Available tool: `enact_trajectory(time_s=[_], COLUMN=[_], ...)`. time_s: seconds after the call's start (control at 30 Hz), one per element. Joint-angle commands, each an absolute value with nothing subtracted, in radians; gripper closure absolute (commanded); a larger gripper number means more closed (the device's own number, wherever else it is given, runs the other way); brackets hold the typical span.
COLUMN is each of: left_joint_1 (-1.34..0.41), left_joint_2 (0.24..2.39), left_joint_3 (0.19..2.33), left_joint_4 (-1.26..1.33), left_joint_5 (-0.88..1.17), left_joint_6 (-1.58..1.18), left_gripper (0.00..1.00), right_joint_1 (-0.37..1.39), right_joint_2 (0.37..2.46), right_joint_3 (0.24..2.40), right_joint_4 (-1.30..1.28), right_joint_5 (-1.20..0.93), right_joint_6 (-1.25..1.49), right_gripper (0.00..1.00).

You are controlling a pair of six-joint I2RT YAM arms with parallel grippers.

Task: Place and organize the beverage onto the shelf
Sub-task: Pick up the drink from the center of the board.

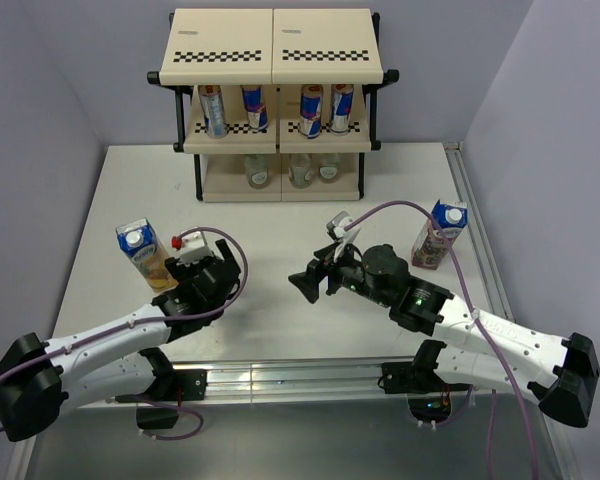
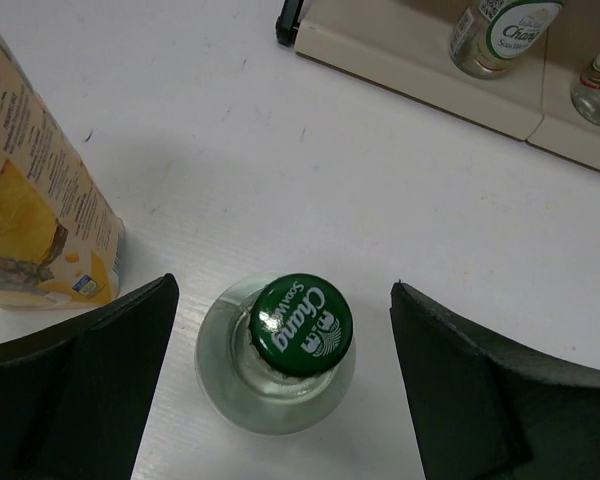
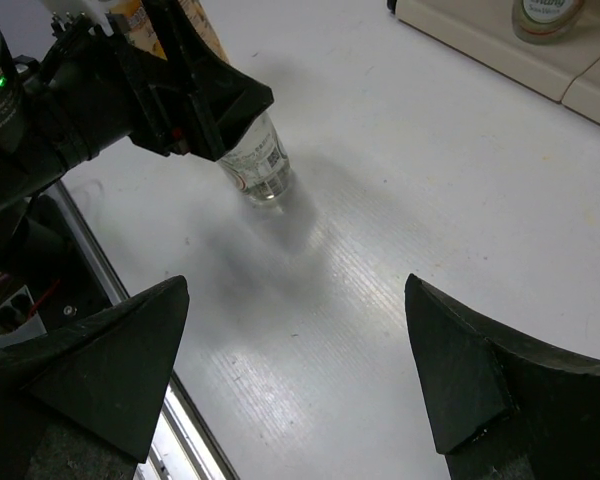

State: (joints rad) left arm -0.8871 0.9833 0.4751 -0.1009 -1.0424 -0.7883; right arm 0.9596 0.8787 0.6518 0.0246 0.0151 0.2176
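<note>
The little clear bottle point(image 2: 276, 385) stands straight up on the white table point(image 1: 280, 200), on the near left side, and its green cap point(image 2: 301, 325) faces up. It looks like glass, so it is likely hard, smooth and a bit slippery, and it could break if it fell. It is also round, so it would roll away if it tipped over. If it is full, it may feel heavy for such a small thing. The best place to hold it seems to be the wide round body under the cap. The cap itself is small and easy to slip off. The left gripper point(image 2: 282, 300) reaches in from the side around the bottle with its two black fingers point(image 2: 100, 380) spread wide, one on each side, and neither finger touches the glass. Just to the left of the bottle stands the yellow carton point(image 2: 30, 200), very close, so the left finger has little room there. At the far side is the shelf point(image 1: 275, 60), with four cans point(image 1: 270, 108) on the middle level and three more bottles point(image 1: 300, 170) on the bottom level. The purple carton point(image 1: 438, 235) waits on the right. The right gripper point(image 3: 298, 290) hangs above the middle of the table, spread wide, with nothing in it.
</note>
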Motion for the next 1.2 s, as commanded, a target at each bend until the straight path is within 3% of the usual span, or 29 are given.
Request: enact_trajectory(time_s=[0.0,0.27,0.37,0.47,0.5,0.57,0.6,0.77,1.0,1.17], left_joint_1=[-0.868,-0.862,-0.859,-0.850,-0.850,-0.850,-0.850,-0.850,-0.804,-0.690], left_joint_2=[1.014,1.103,1.111,1.126,1.127,1.127,1.127,1.152,1.189,1.248], left_joint_3=[0.485,0.520,0.522,0.525,0.531,0.528,0.525,0.529,0.551,0.603], left_joint_4=[-0.020,-0.061,-0.051,-0.052,-0.057,-0.028,-0.017,0.137,0.502,0.620], left_joint_5=[-1.008,-1.014,-1.006,-1.005,-1.008,-1.006,-1.008,-1.020,-0.993,-0.853], left_joint_6=[-0.730,-0.775,-0.769,-0.768,-0.770,-0.747,-0.741,-0.628,-0.367,-0.264], left_gripper=[0.07,0.08,0.16,0.33,0.45,0.54,0.65,0.99,1.00,1.00], right_joint_1=[0.962,0.962,0.962,0.962,0.962,0.962,0.962,0.962,0.962,0.962], right_joint_2=[0.848,0.831,0.824,0.815,0.813,0.808,0.808,0.798,0.796,0.778], right_joint_3=[0.666,0.660,0.655,0.652,0.650,0.650,0.649,0.643,0.640,0.632], right_joint_4=[0.032,0.028,0.029,0.028,0.028,0.026,0.025,0.026,0.035,0.035], right_joint_5=[0.021,0.021,0.021,0.025,0.023,0.021,0.021,0.029,0.035,0.048], right_joint_6=[0.201,0.196,0.195,0.195,0.193,0.192,0.192,0.186,0.178,0.176], right_gripper=[0.05,0.05,0.05,0.04,0.04,0.04,0.04,0.04,0.04,0.04])
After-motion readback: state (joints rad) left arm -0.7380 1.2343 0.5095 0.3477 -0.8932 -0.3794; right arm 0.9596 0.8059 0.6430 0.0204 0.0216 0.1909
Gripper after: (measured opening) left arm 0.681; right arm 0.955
